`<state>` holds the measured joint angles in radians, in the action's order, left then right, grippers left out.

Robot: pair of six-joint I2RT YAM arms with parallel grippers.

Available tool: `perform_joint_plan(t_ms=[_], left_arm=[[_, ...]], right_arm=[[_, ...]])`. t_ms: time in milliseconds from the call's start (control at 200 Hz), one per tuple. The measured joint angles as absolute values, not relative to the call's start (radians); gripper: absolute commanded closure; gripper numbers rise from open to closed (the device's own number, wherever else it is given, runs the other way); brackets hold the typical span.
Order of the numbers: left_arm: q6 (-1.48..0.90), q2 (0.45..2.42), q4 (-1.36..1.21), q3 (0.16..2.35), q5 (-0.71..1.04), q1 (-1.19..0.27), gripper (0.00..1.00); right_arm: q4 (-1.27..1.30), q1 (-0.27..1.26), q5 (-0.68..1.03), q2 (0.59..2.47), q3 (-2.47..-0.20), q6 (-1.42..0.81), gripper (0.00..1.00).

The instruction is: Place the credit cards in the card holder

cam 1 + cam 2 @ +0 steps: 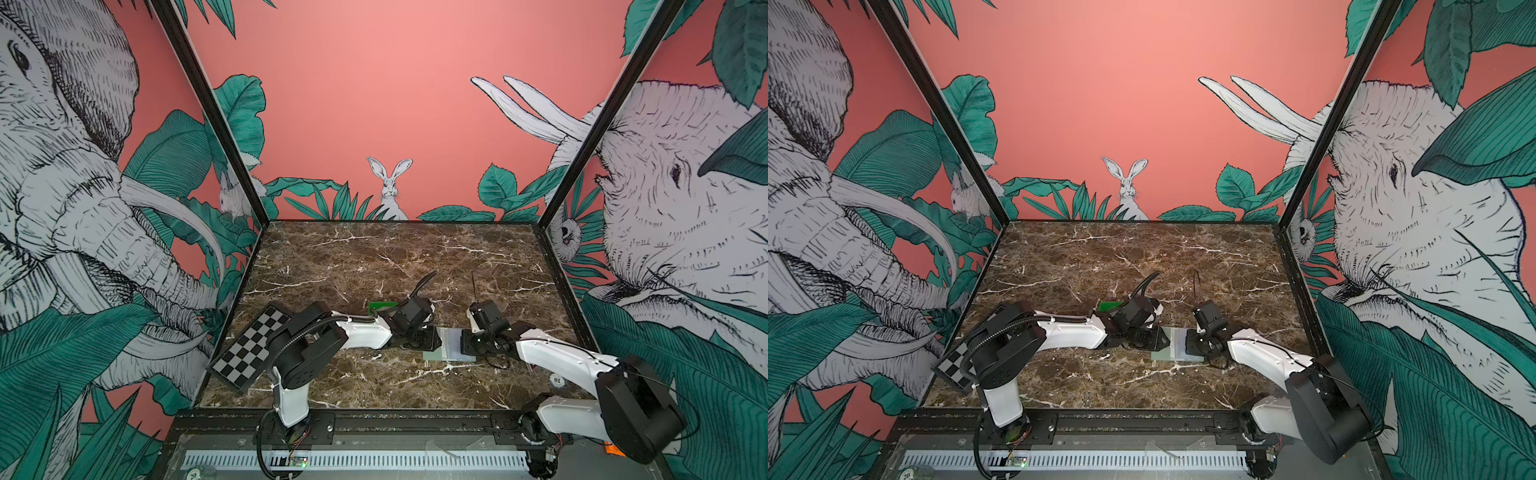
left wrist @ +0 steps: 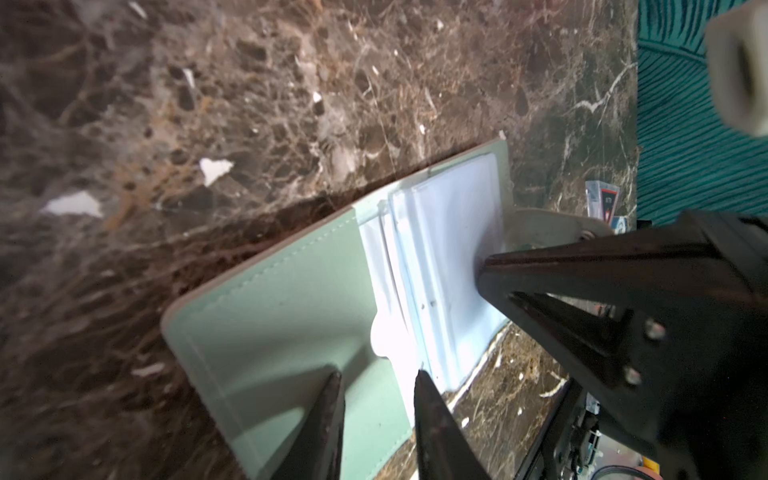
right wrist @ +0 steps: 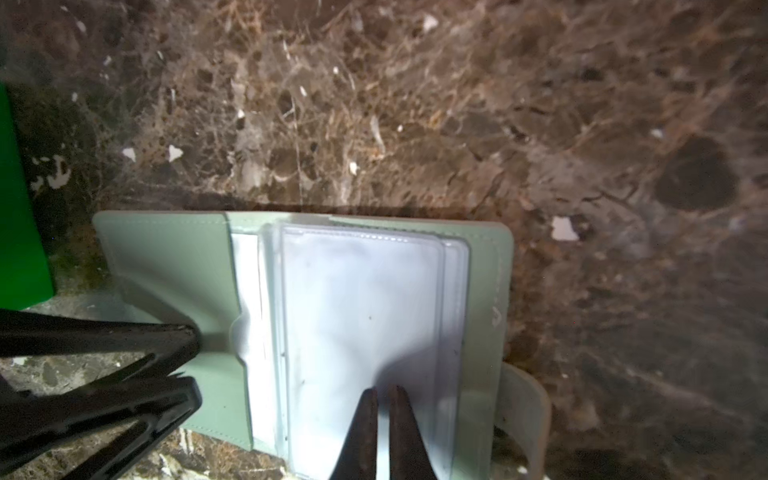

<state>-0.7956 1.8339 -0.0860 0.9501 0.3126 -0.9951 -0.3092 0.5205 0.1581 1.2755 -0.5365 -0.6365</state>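
At lower centre, the left gripper (image 2: 378,375) is held partly open, empty, over the card holder (image 2: 270,311). The right gripper (image 3: 383,394) is closed, tips against the clear sleeves (image 3: 361,299).

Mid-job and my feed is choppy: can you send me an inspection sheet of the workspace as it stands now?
Surface: brown marble tabletop, no spills seen.
Job's things: card holder lies open and flat between the arms, clear sleeves facing up. Credit cards: none clearly seen; the printed items near the table edge may be them.
Clutter: green tray behind the left wrist; checkerboard at the left edge; round token by the right arm.
Grippers: left pincer open, tips on the green cover; right pincer shut, tips on the sleeves.
Cables: black hose arcs above the left wrist, clear of the holder.
Surroundings: jungle-print walls; nothing else seen.
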Motion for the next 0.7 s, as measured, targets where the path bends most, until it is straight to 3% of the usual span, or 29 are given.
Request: perform_joint_plan(t_ms=[700], left_arm=[[-0.819,1.797,-0.096,0.907,0.310,-1.005,0.68]], right_arm=[[-0.293,0.518,0.190,1.277,-0.540,-0.613,0.90]])
